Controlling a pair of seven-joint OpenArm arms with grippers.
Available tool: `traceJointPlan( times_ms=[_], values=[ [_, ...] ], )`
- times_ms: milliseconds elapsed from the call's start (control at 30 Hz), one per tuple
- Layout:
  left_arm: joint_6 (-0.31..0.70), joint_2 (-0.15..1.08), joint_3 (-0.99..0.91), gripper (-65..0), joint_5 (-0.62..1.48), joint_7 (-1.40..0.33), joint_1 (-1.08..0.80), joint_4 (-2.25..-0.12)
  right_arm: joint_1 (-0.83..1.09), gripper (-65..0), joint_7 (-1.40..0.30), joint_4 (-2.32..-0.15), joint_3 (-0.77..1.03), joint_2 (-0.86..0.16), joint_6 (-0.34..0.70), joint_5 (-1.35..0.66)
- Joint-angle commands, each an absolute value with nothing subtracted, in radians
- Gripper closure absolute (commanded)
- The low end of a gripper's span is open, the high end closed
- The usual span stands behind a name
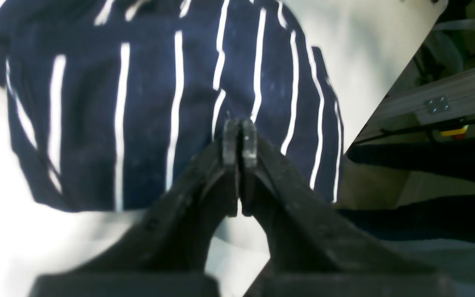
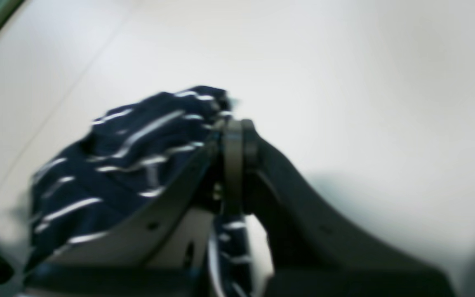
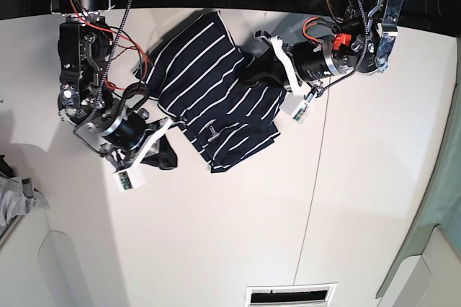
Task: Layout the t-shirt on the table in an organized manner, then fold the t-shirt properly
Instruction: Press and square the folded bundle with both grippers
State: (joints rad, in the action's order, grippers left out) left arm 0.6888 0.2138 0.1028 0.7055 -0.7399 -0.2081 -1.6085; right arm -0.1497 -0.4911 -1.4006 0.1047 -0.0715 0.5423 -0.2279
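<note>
"White table under everything, dark seam line running across it. Where is the specimen?"

"Striped navy t-shirt, on the table between the two arms. Overall shape: slanted and uneven, edges rumpled, cloth doubled or buckled at the end nearer the bottom of the base view."

"State of the pincers?"

"Left gripper: tips pressed together, above the cloth; no fabric seen between them. Right gripper: likewise pressed together, nothing visible in its grasp. In the base view its tips are beside the shirt, over bare table."

"Step in hand?"

"Judgement: layout. Outline too irregular to call ready for folding. Sleeves and neck I cannot identify with confidence."

"Next move?"

"Probably spread both pincers, take separate edges, draw them apart and flatten the buckled end. Folding should wait until the body lies square. Risk: pinching two layers at once and dragging the creases along."

"Containers?"

"None that I can identify, so no contents to record. Crumpled grey cloth at the left side of the base view, well apart from the shirt; whether it covers anything, cannot tell."
</note>
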Motion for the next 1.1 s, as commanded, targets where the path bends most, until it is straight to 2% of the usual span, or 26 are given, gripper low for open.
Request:
traceJointPlan(
  times_ms=[0,233,400,633,1067],
  values=[
    [0.698,0.216,0.101,0.0,0.719,-0.722,-0.213,-1.623,-0.168,0.0,-0.476,-1.411,0.13,-0.078,0.546,-0.243],
    [0.698,0.216,0.099,0.0,0.67,-0.672,-0.249,-1.622,-0.168,0.0,-0.477,-1.314,0.183,-0.154,0.546,-0.265],
    [0.698,0.216,0.099,0.0,0.617,-0.628,-0.249,-1.621,-0.121,0.0,-0.478,-1.248,0.183,-0.17,0.547,-0.376],
    [0.662,0.216,0.099,0.0,0.461,-0.541,-0.246,-1.608,-0.022,0.0,-0.467,-1.248,0.183,-0.129,0.552,-0.437],
    [0.662,0.216,0.099,0.0,0.45,-0.534,-0.047,-1.39,0.031,0.0,-0.469,-1.248,0.181,-0.008,0.559,-0.483]
  ],
)
